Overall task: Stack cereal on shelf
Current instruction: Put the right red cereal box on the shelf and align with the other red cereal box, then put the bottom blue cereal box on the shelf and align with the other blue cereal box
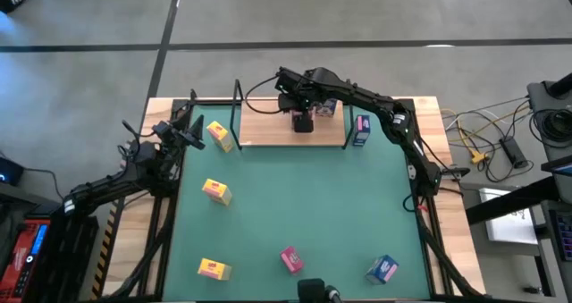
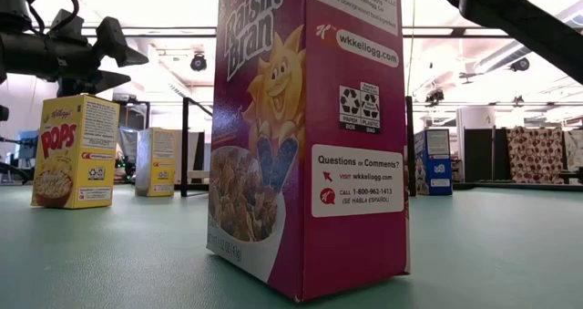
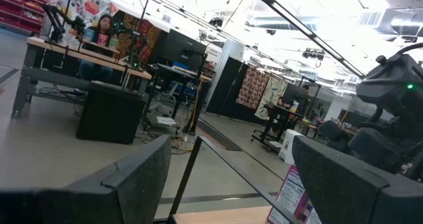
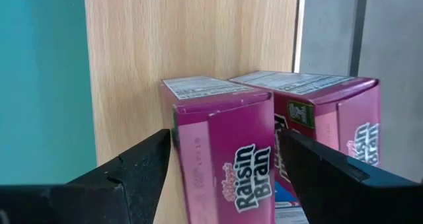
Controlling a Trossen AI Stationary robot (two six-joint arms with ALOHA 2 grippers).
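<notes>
My right gripper (image 4: 225,164) hangs over the wooden shelf (image 1: 268,124), fingers spread either side of a pink Raisin Bran box (image 4: 221,145) directly below. My left gripper (image 1: 183,135) waits spread by the table's left edge, farther away.

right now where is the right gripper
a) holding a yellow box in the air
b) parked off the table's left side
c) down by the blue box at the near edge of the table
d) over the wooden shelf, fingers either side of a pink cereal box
d: the high view shows the right gripper over the shelf, and its wrist view shows its open fingers flanking a pink cereal box standing on the wood.
</notes>
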